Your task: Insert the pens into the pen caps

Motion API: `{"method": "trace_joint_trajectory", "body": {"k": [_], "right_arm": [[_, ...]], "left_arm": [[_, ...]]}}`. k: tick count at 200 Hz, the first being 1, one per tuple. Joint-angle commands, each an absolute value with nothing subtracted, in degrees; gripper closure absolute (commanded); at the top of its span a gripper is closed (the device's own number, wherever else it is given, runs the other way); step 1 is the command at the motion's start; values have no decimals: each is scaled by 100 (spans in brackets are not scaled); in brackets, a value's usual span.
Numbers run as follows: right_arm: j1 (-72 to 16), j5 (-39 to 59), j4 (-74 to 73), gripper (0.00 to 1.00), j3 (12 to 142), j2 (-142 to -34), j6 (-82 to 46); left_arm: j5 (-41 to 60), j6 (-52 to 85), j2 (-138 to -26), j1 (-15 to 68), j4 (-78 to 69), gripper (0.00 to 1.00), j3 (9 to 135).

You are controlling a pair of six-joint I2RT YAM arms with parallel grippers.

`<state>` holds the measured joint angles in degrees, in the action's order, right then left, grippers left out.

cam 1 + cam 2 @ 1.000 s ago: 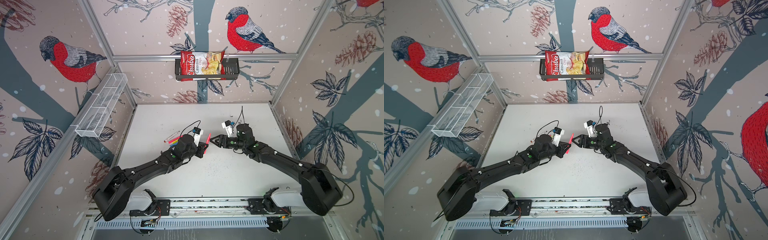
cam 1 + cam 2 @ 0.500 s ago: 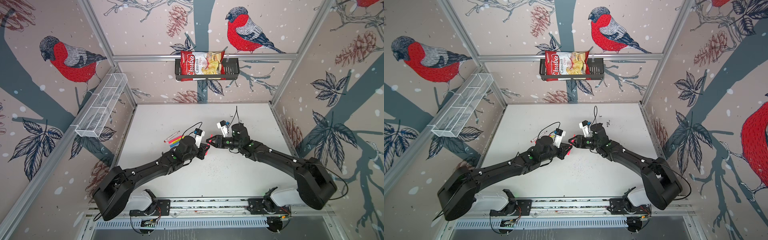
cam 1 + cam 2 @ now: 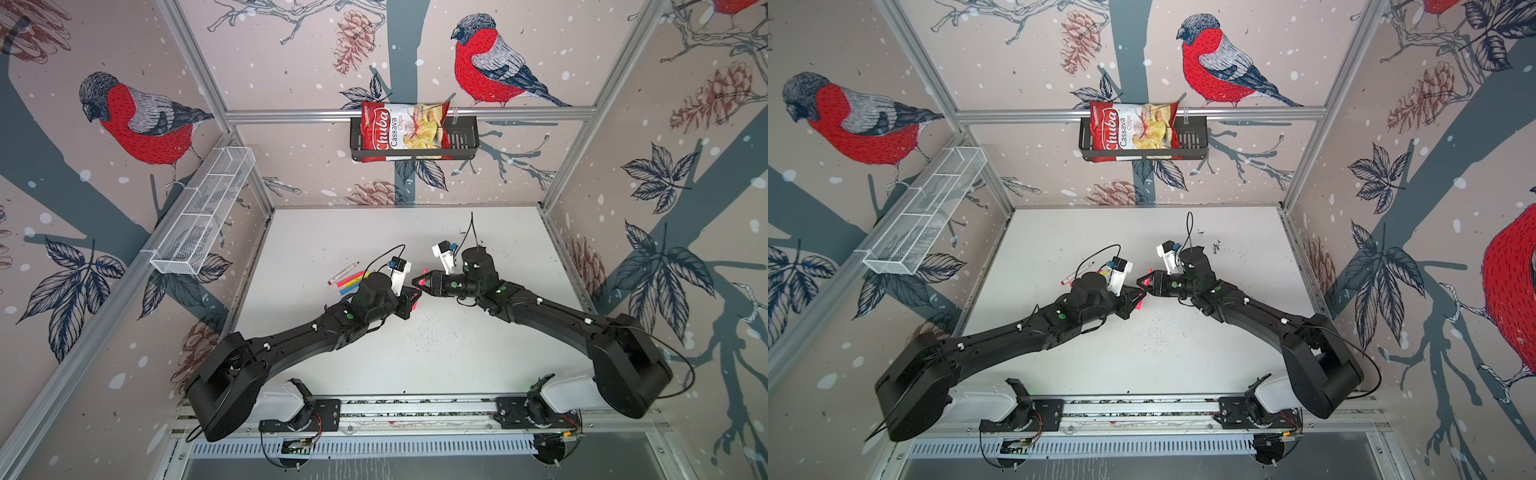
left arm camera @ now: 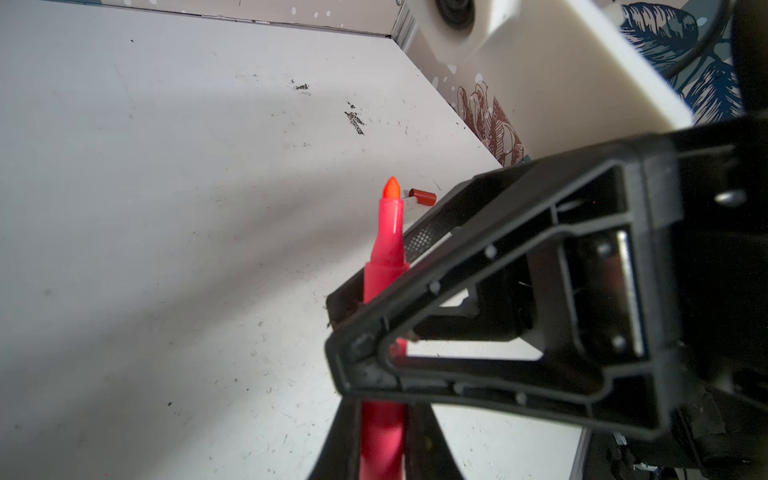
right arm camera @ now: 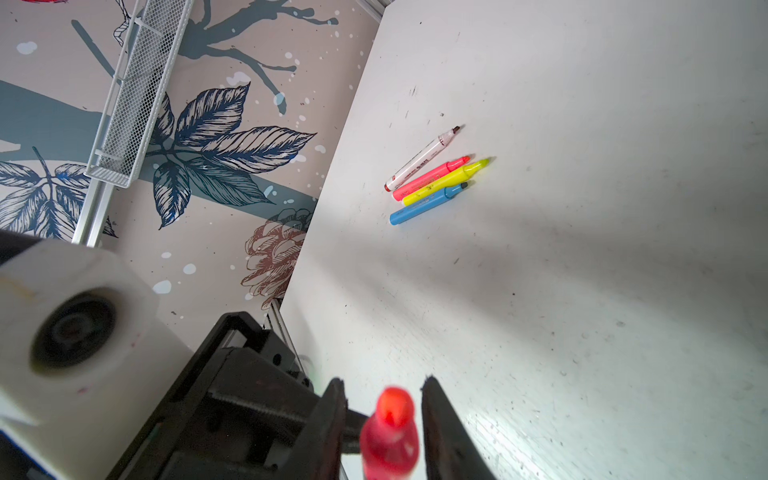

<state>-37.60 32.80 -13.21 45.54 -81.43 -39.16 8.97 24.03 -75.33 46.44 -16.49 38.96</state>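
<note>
Left claw is pinched on the pink pen, which is held off the tabletop mid-scene with its orange tip bare. Right claw faces it. In the right wrist view we see its fingers spread either side of that tip, a gap on both sides, not gripping. Both top views give us only a pink speck between the claws.

Only the left wrist view shows a red cap lying on the tabletop beyond the tip, with a whitish piece against it. We can't tell if they are one part or two.

Only the right wrist view shows the loose pens whole: white pen, second pink pen, yellow pen and blue pen, side by side. In the top views the left arm partly hides them.
</note>
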Motion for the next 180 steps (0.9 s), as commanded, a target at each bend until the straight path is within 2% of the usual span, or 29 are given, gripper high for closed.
{"method": "trace_joint_trajectory", "body": {"k": [1,97,107,141,180], "right_arm": [[-3771,3333,-1502,70,4597,-8139,-3955],[-3779,3305,-1535,83,4575,-8063,-3996],[-3778,3289,-1524,84,4572,-8043,-3986],[-3779,3220,-1451,87,4577,-7981,-3931],[-3775,3159,-1334,88,4599,-7928,-3824]], "left_arm": [[941,2426,-7499,4652,-2010,85,3866],[973,2452,-7497,4664,-2026,84,3838],[976,2458,-7497,4664,-1993,82,3848],[1059,2454,-7514,4666,-1833,67,3879],[1066,2448,-7464,4657,-1668,65,3850]]}}
